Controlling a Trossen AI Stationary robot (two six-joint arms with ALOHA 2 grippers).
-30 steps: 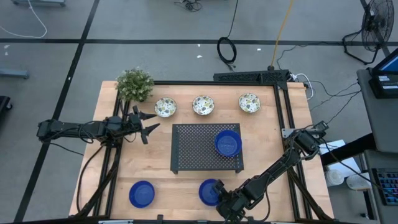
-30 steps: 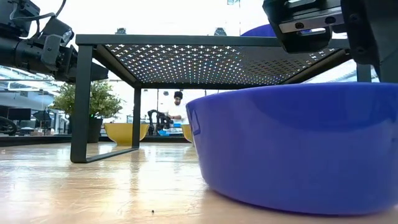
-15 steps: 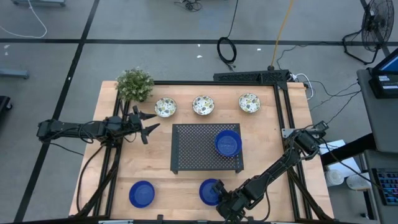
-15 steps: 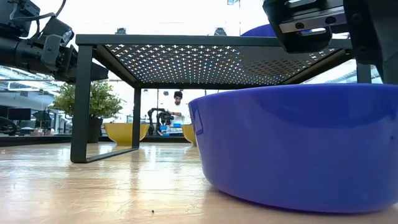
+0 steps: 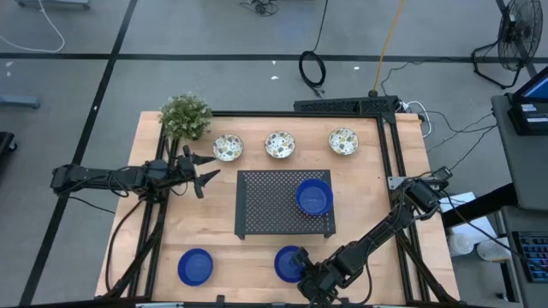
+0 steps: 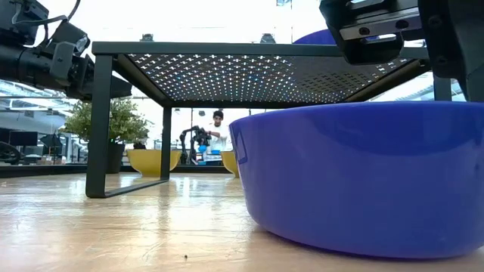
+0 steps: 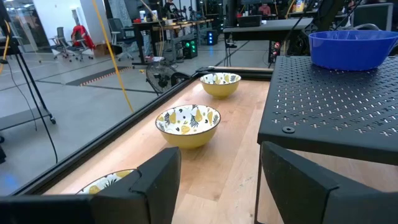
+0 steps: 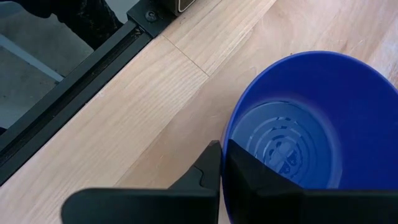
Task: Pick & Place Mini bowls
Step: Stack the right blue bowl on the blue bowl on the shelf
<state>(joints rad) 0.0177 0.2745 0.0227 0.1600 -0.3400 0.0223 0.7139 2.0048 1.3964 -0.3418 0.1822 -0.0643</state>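
Right gripper (image 8: 221, 163) grasps a blue bowl's (image 8: 298, 130) rim.
Jaws clenched on it; next, lifting toward the tray (image 5: 265, 205); left gripper (image 5: 205, 175) waits, released.

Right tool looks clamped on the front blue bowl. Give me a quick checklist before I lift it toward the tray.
1. Right tool shut on the rim of the blue bowl: ok, one finger inside the wall and one outside.
2. Bowl lifted off the table: not yet; in the low view its base sits at the wood.
3. Free space on the black tray: ok, only one blue bowl on the tray, at its right side.
4. Left tool out of the way: ok, open, left of the tray.
5. Other bowls away from the lift path: ok, the second front blue bowl sits well to the left, and the patterned bowls line the far edge.
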